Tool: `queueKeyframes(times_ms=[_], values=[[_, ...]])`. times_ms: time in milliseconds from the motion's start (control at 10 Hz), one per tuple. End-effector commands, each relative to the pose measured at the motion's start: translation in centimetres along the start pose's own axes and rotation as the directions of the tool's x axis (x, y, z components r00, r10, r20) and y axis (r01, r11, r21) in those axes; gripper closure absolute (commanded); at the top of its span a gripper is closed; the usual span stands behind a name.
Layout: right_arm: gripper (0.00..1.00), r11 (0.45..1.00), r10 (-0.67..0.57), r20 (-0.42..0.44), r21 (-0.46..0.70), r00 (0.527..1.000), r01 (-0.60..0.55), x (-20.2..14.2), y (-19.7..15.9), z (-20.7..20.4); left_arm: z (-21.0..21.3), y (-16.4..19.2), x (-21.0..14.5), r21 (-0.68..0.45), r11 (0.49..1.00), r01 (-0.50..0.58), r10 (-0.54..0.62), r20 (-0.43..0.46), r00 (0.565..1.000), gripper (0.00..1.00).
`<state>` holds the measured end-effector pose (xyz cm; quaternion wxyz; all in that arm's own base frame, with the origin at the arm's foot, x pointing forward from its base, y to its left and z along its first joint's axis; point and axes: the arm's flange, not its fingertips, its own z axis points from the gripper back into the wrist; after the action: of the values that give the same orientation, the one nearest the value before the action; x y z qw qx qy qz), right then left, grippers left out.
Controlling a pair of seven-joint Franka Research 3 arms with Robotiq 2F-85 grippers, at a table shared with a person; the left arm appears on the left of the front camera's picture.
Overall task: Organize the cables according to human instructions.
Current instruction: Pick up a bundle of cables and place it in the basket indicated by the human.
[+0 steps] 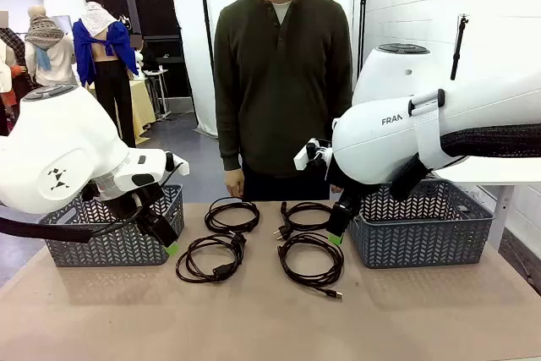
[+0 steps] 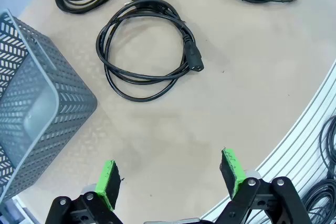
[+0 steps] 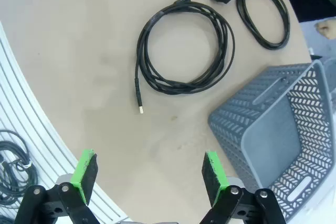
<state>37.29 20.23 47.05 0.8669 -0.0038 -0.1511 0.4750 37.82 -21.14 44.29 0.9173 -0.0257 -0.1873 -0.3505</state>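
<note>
Black cables (image 2: pixel 195 64) lie in four loose coils ahead of both grippers. Left gripper (image 2: pixel 169 174) and right gripper (image 3: pixel 148 174) hover wide open, a coil just beyond each one's pads. Await the person's (image 1: pixel 283 82) cue, then pinch several strands together.

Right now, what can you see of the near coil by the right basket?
Thin black cable, wound in a loose round coil of several turns, lying flat on the tan table. One straight tail ends in a small metal-tipped plug. It sits apart from the grey basket; nothing but the table touches it.
</note>
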Motion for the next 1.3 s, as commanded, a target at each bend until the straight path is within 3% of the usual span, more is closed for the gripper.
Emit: queueKeyframes(times_ms=[0, 1200], values=[[0.00, 1.000, 0.008, 0.002, 0.006, 1.000, -0.008, -0.06, -0.07, -0.01, 0.02, -0.03, 0.01, 0.001, 1.000, 0.001, -0.001, 0.000, 1.000, 0.00], [0.00, 1.000, 0.008, 0.002, 0.006, 1.000, -0.008, -0.06, -0.07, -0.01, 0.02, -0.03, 0.01, 0.001, 1.000, 0.001, -0.001, 0.000, 1.000, 0.00]])
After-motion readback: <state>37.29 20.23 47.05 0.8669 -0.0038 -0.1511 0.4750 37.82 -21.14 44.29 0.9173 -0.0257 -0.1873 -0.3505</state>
